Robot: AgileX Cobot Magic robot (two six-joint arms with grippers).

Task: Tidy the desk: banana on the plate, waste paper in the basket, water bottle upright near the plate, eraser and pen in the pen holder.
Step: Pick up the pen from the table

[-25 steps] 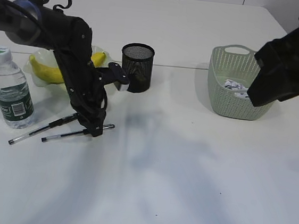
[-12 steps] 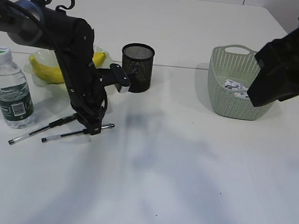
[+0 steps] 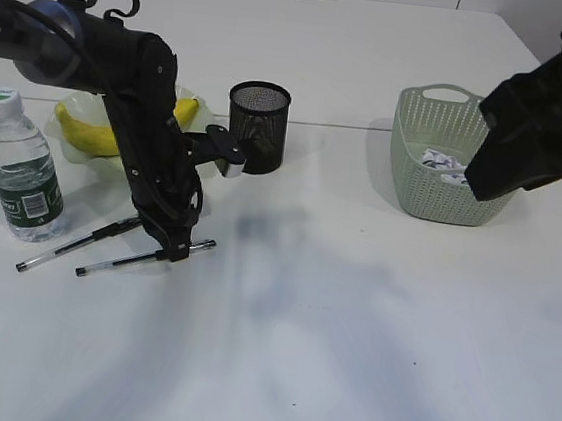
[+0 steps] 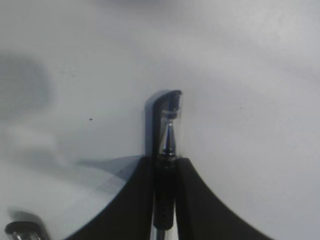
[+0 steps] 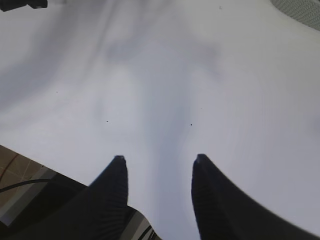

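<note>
My left gripper (image 3: 172,250) is shut on a clear pen with a black grip (image 3: 120,260), low at the table; the left wrist view shows the pen (image 4: 168,131) pinched between the fingers (image 4: 165,167). A second pen (image 3: 68,245) lies beside it. The water bottle (image 3: 20,169) stands upright at the left. The banana (image 3: 93,133) lies on the pale plate (image 3: 65,144). The black mesh pen holder (image 3: 257,126) stands behind the left arm. The green basket (image 3: 446,173) holds crumpled paper (image 3: 438,161). My right gripper (image 5: 157,160) is open and empty above bare table. No eraser shows.
The white table's far edge runs behind the holder and basket. The right arm's dark body (image 3: 547,118) looms in front of the basket at the right.
My left gripper has shifted slightly and the gripped pen has swung a little, its far end sliding down-left. The right arm has not moved.
</note>
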